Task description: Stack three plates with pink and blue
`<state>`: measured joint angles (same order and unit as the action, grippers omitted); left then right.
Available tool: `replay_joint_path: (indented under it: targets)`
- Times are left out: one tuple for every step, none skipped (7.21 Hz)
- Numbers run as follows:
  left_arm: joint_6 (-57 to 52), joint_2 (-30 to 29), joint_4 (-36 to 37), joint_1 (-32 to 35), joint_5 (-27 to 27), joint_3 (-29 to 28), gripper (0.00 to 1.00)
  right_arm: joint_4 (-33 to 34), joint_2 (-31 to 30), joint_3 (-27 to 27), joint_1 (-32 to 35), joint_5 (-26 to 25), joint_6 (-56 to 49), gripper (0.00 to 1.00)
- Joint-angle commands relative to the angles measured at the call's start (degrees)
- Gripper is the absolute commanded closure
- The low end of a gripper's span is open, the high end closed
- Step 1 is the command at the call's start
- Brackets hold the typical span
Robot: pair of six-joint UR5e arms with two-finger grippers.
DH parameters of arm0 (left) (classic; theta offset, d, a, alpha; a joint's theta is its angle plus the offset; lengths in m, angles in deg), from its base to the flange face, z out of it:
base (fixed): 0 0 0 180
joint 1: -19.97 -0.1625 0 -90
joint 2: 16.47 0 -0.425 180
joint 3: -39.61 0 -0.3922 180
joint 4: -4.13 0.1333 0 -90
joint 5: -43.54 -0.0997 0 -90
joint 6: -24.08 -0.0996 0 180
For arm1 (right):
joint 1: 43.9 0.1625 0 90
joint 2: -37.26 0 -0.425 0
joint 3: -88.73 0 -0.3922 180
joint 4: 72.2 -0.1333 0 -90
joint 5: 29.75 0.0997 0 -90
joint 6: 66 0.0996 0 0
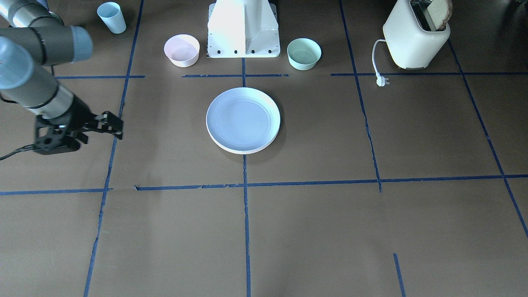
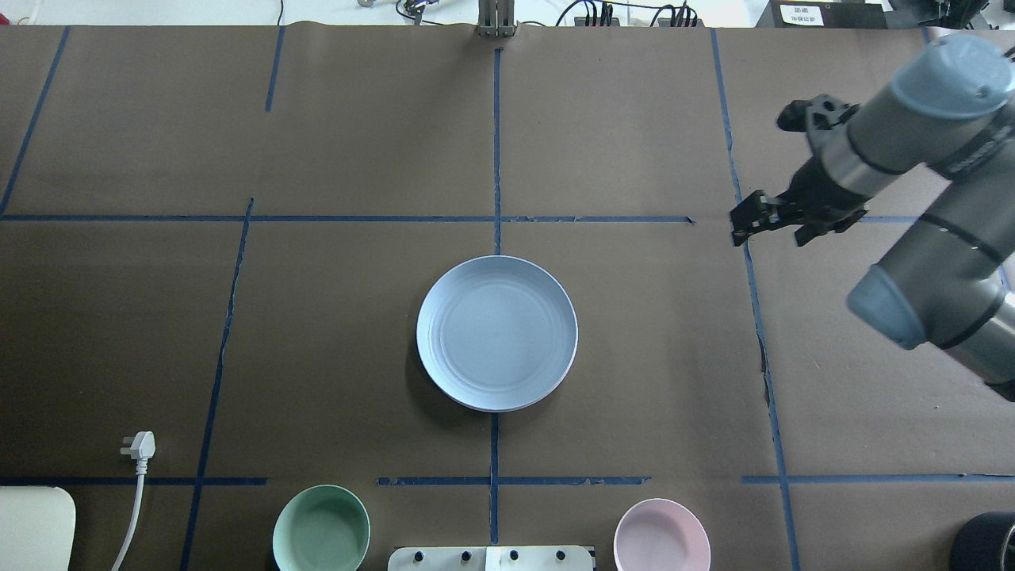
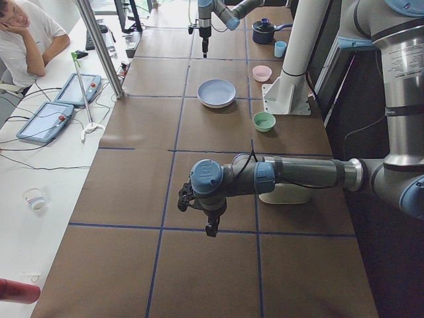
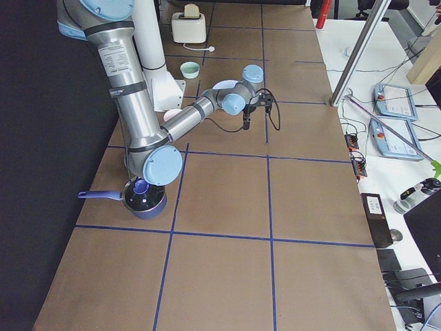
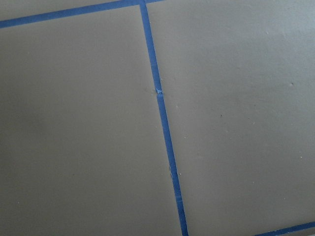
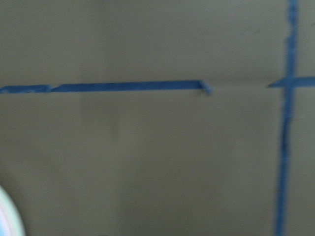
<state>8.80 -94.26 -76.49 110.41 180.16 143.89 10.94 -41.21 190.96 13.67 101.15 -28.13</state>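
A light blue plate lies on top of a stack at the table's middle, and it also shows in the overhead view. Pale rims of the plates under it show at the stack's edge; their colours are hard to tell. A plate rim shows in the right wrist view's corner. My right gripper hangs empty and open above bare table, well off to the side of the stack. My left gripper shows only in the left side view, far from the plates; I cannot tell whether it is open.
A pink bowl and a mint bowl flank the robot base. A light blue cup stands beyond the pink bowl. A toaster with its loose plug stands on my left side. A dark pot stands on my right.
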Motion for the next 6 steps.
replay_joint_path:
  targets:
    - [3.3, -0.2, -0.6, 0.0, -1.0, -0.1, 0.0, 1.8, -12.7, -0.1, 13.9, 2.1, -27.7, 0.0]
    - [3.3, -0.7, -0.8, 0.0, -0.9, -0.4, 0.0, 5.8, -16.2, 0.0, 20.4, 2.1, -40.0, 0.0]
    - [3.2, -1.3, -0.8, 0.0, -0.9, -0.5, 0.0, 12.9, -16.9, -0.1, 26.7, 2.0, -51.6, 0.0]
    - [3.0, -1.3, -0.8, 0.0, -0.7, -0.1, 0.0, 19.3, -17.2, -0.1, 32.1, 1.3, -60.1, 0.0]
    - [3.0, -1.3, -0.9, 0.1, -0.9, -0.1, 0.0, 19.9, -20.4, 0.0, 33.6, 1.2, -61.4, 0.0]
    - [3.4, -1.3, -0.9, 0.0, -0.7, -0.5, 0.0, 19.8, -22.8, 0.0, 34.4, 1.5, -60.6, 0.0]
